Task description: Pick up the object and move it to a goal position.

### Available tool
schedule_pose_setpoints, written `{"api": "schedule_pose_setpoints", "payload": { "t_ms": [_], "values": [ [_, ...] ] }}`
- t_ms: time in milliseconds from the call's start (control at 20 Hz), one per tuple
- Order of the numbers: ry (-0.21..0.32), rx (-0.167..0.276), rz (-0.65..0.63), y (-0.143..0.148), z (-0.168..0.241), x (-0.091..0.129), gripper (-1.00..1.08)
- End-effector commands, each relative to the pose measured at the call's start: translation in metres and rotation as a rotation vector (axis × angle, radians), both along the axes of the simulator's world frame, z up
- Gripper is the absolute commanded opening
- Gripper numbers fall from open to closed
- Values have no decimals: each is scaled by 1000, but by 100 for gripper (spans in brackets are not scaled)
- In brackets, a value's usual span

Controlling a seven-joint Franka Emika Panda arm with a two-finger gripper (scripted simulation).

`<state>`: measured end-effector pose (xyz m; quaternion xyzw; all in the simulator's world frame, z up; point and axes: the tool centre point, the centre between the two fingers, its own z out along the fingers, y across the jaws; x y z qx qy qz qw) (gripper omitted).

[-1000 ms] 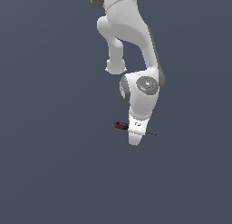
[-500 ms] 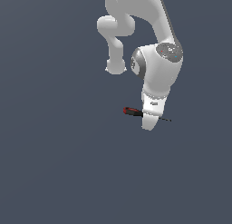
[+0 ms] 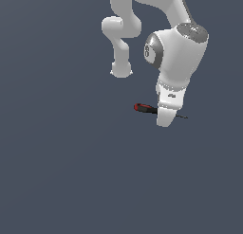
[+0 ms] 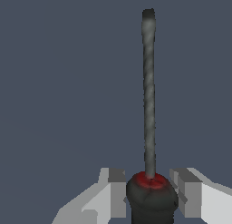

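Plain dark blue-grey background fills both views, with no edge, seam or horizon to show where a surface lies, so whether anything rests on it or hangs above it cannot be told. A white robot arm enters from the upper edge of the exterior view, its base in view left of the forearm. Its gripper points downward and covers the middle of the screwdriver. Only the red-and-black handle shows toward the exterior view's left, and a thin dark sliver of shaft toward the exterior view's right.

From the wrist view, the two grey fingers sit on either side of the handle, narrowly parted around it. A slight gap seems to show at each side, so firm contact is uncertain. The handle's lower end is cut off. The long dark shaft extends straight up the picture, blurred along its length.
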<state>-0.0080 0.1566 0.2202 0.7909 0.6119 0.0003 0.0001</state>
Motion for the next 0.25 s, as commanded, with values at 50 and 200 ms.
{"api": "schedule_pose_setpoints", "payload": {
  "t_ms": [50,200],
  "values": [
    [1,0,-1,0,0,1,-100],
    [1,0,-1,-1,-2,2,-100]
  ]
}}
